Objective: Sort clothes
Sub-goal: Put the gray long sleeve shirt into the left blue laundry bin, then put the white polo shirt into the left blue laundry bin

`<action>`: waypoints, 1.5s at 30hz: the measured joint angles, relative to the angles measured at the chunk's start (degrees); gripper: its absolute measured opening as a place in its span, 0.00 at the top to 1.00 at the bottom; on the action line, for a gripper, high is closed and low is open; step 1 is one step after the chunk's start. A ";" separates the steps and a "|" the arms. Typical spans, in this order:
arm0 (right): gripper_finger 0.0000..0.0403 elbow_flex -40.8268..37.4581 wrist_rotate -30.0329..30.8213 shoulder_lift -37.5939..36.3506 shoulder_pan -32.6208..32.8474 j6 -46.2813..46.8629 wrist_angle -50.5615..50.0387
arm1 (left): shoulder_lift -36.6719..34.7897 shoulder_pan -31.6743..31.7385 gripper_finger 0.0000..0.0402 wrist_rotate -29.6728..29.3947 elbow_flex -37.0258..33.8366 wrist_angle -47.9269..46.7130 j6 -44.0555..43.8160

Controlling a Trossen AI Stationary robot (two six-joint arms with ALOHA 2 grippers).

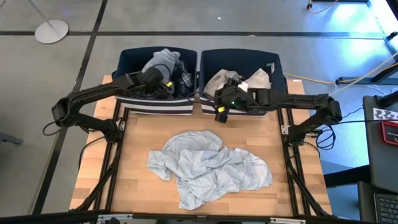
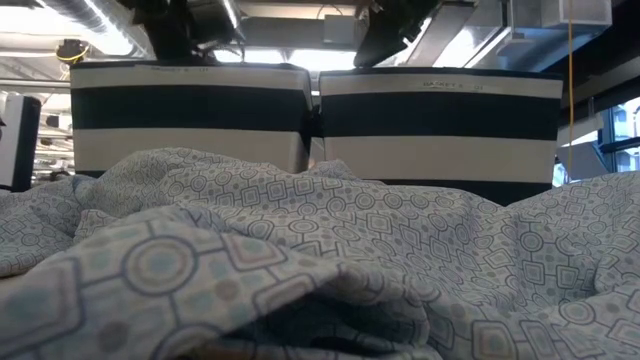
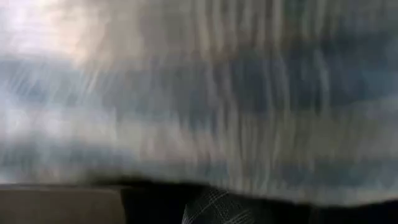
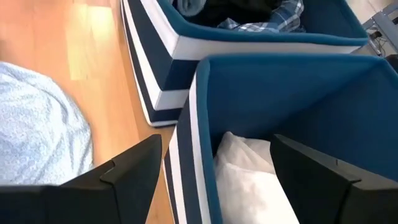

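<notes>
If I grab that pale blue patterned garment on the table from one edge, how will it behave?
The pale blue garment lies crumpled in soft folds, so it will likely hang limp and trail. Being thin, it is probably light. Pushed across the wooden table, it would likely bunch rather than slide.

The counter is pale wood with a smooth, faintly satin grain. The pale blue garment on it is thin, crumpled, matt cloth with a printed pattern. Both navy bins are matt woven fabric with white bands.
</notes>
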 joint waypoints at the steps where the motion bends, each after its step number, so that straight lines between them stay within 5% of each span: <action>1: 0.25 -0.32 0.02 0.00 0.00 0.03 0.59 | 0.06 0.20 0.58 0.00 -0.55 -0.07 0.28; 7: 0.25 -0.44 -0.44 0.00 0.07 0.02 0.63 | -1.99 0.30 0.58 0.19 0.34 -1.57 1.70; 20: 0.25 -0.41 -1.07 -0.37 4.73 2.11 -2.93 | -18.53 -7.68 0.58 0.11 11.50 -3.60 1.93; 28: 0.25 -0.41 -1.09 -0.37 15.55 4.14 -4.25 | -22.33 -20.52 0.58 7.89 11.25 -3.22 -1.49; 45: 0.25 -0.80 1.31 1.89 29.97 13.01 -4.82 | -11.18 -51.70 0.58 3.77 -4.84 16.00 -12.37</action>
